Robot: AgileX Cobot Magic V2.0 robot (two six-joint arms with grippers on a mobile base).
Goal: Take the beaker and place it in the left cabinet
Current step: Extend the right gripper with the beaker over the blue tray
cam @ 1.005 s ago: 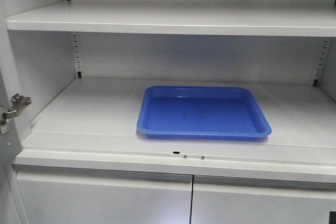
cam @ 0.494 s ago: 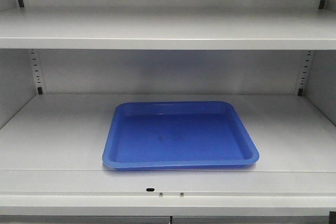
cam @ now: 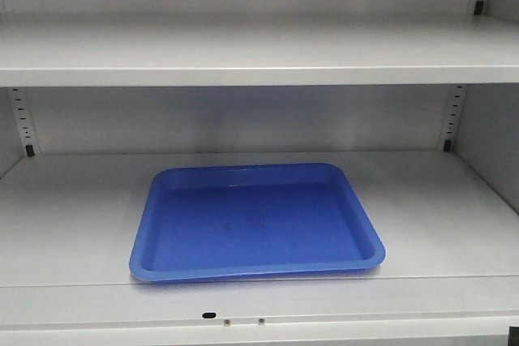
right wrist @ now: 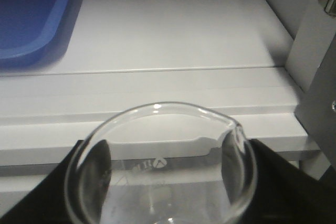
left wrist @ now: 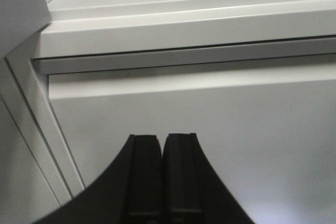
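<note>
Your right pincer (right wrist: 164, 192) clamps the upright beaker (right wrist: 157, 163); the cabinet shelf (right wrist: 173, 40) lies straight ahead. Your left pincer (left wrist: 163, 174) is pressed together.

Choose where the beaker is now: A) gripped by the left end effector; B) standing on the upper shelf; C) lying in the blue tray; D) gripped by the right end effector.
D: the right wrist view shows the beaker between the right end effector's black fingers, with the shelf ahead of it.

On the lower shelf (cam: 442, 208) lies the tray (cam: 255, 224), about in the centre, near the front edge; the upper shelf (cam: 259, 50) runs above. The beaker (right wrist: 160, 177) is before that edge, right of the tray.
</note>
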